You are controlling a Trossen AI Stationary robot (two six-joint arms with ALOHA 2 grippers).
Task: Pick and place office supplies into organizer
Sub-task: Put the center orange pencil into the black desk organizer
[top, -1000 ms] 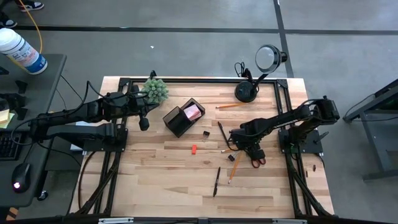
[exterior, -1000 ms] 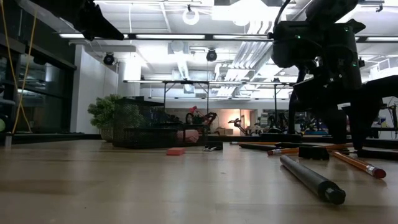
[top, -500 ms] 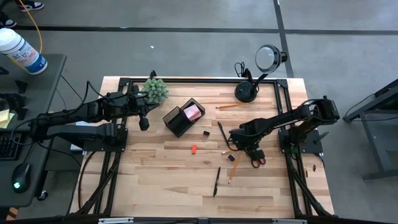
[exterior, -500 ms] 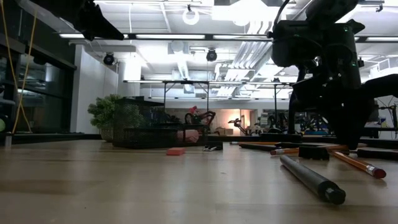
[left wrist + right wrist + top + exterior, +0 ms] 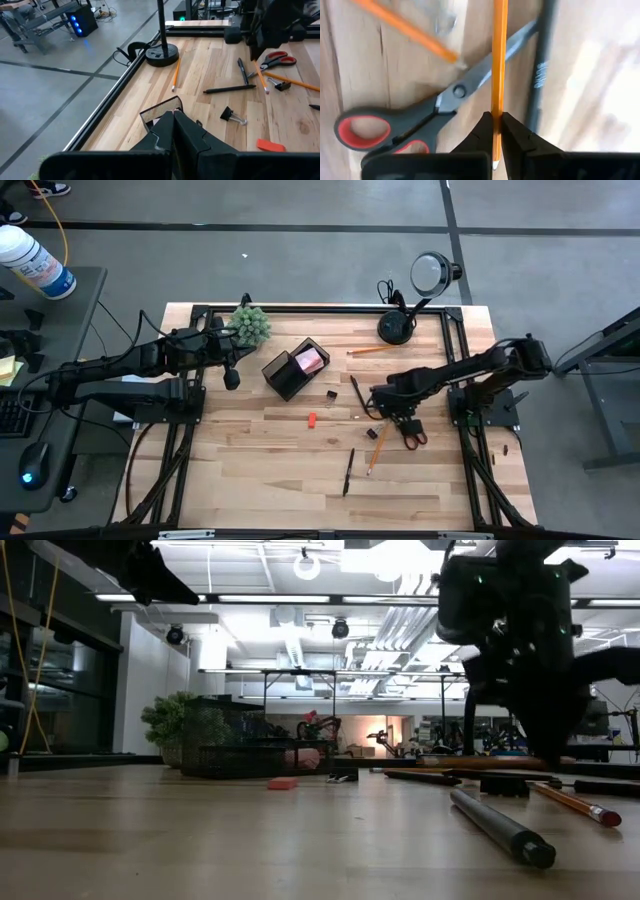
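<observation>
In the right wrist view my right gripper (image 5: 493,131) is shut on an orange pencil (image 5: 498,60), above red-handled scissors (image 5: 395,131) and a black pen (image 5: 540,75). In the high view it (image 5: 386,414) stands right of centre. The black organizer (image 5: 294,370), holding a pink pad (image 5: 312,360), rests on the table at centre left. A red-orange block (image 5: 312,420), a black clip (image 5: 331,394), another pencil (image 5: 375,452) and a pen (image 5: 348,471) lie flat on the wood. My left gripper (image 5: 232,378) hangs shut left of the organizer, holding nothing. My right gripper pinches the pencil's shaft (image 5: 496,111) between its two fingers, close to one end. The fingers come from above, pointing down, and lie across the pencil. In the low view the pencil (image 5: 500,763) hangs about level, just clear of the table.
A black lamp base (image 5: 395,329) with its round head (image 5: 435,272) stands at the far right, a pencil (image 5: 370,351) beside it. A green spiky plant (image 5: 250,325) sits at the far left. A black frame (image 5: 320,309) rims the table.
My right gripper has shut on the pencil and drawn it a little up off the table. The scissors and pens beneath have stayed where they were.
</observation>
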